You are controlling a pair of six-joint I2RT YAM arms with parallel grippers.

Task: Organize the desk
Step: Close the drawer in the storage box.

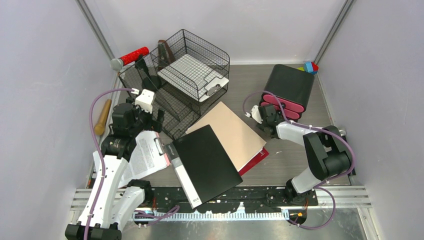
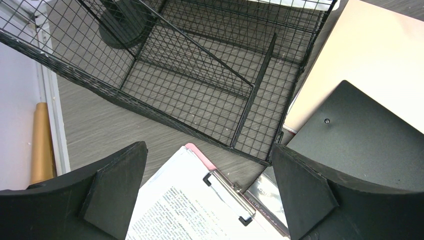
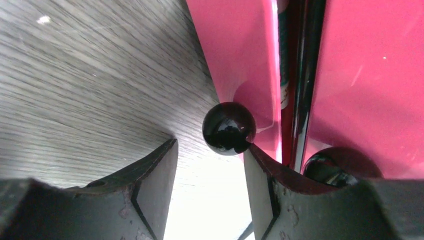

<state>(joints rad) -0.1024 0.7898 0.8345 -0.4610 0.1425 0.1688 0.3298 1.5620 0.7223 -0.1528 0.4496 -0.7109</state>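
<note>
Stretching left to right along its grain streaks, the bench (image 1: pixel 295 162) carries a wire-mesh rack (image 1: pixel 220 55) at its back left. The rack's upper tray holds a clipboard with paper (image 1: pixel 192 70). Right of the rack stands a drawer unit (image 1: pixel 290 82).

Left wrist: the left pincer (image 2: pixel 208 146), spread wide and holding nothing, hangs over a second clipboard (image 2: pixel 200 210), with bare bench between it and the rack.

Right wrist: the right pincer (image 3: pixel 210 146) is parted and pinches nothing. The bench lies beneath it, and a black knob (image 3: pixel 229 127) sits just past its tips.
</note>
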